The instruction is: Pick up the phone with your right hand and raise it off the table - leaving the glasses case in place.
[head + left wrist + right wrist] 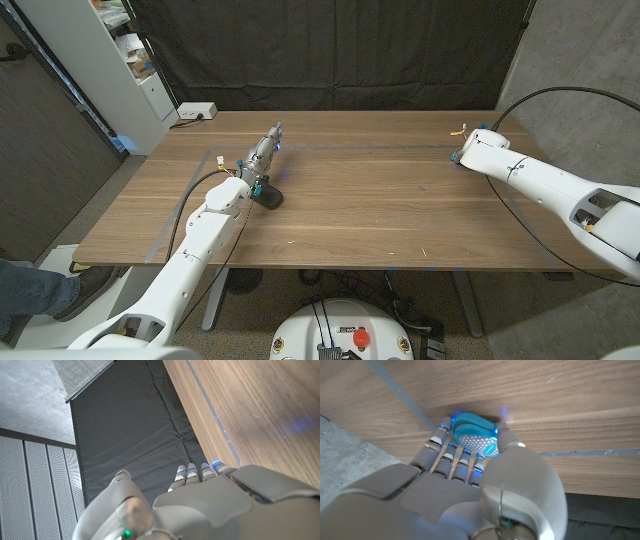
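A teal rounded object (475, 435) with a dotted face lies on the wooden table (360, 200) near its far right corner. I cannot tell whether it is the phone or the glasses case. My right hand (470, 467) closes around it, with fingers (440, 435) on one side and the thumb on the other. In the head view my right hand (468, 148) covers all of the teal (455, 158) object. My left hand (265, 150) reaches over the table's far left part, fingers straight and holding nothing. The left hand (200, 495) points toward the table's far edge.
Grey tape lines (350, 148) run across the table's far part. A white shelf unit (110, 60) and a power strip (196, 112) stand beyond the far left corner. A black curtain (330, 50) hangs behind. A person's leg (25, 285) shows at the lower left.
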